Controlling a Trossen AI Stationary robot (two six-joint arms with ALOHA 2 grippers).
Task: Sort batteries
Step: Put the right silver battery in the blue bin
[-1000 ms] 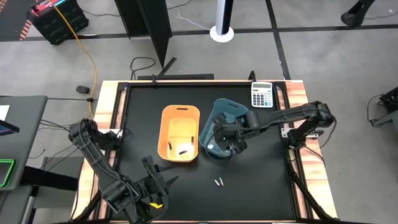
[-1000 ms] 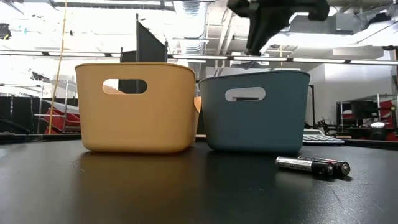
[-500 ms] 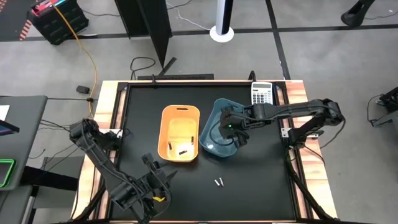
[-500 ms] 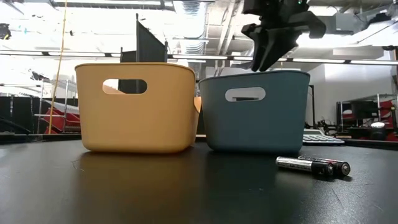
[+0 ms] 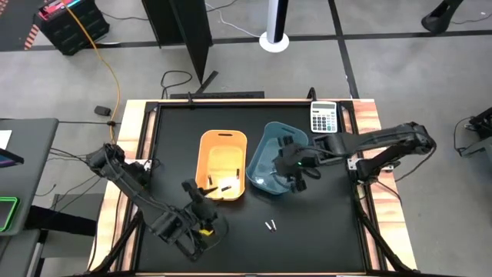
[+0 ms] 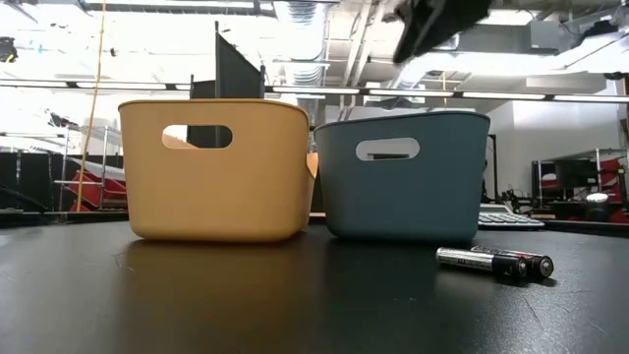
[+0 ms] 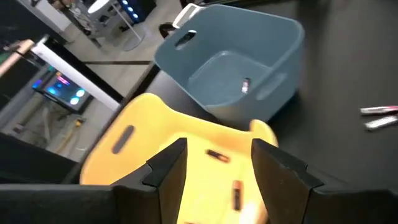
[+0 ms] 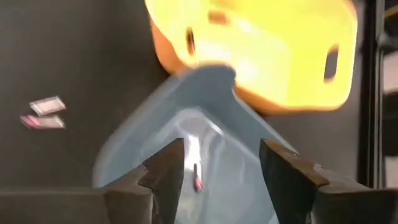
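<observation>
The right gripper [image 5: 296, 165] hangs over the blue bin [image 5: 265, 173], up above its rim, and its two fingers are spread wide with nothing between them. Right under that gap, one small battery [image 8: 198, 181] lies on the floor of the blue bin, well below the fingers and not touching them. The left gripper [image 5: 201, 208] is near the front of the table, at about 7 o'clock from the orange bin [image 5: 223, 142], and it points at that bin. Its fingers are spread apart too and hold nothing. The orange bin sits just left of the blue bin, and their sides touch. Inside the orange bin lie a few dark batteries [image 7: 217, 155] on its floor, past the tips of the left fingers. Two more batteries [image 5: 270, 226] lie side by side on the black table [image 5: 323, 223], at about 6 o'clock from the blue bin and apart from both bins. A calculator [image 5: 324, 118] rests at the back right corner of the table.
</observation>
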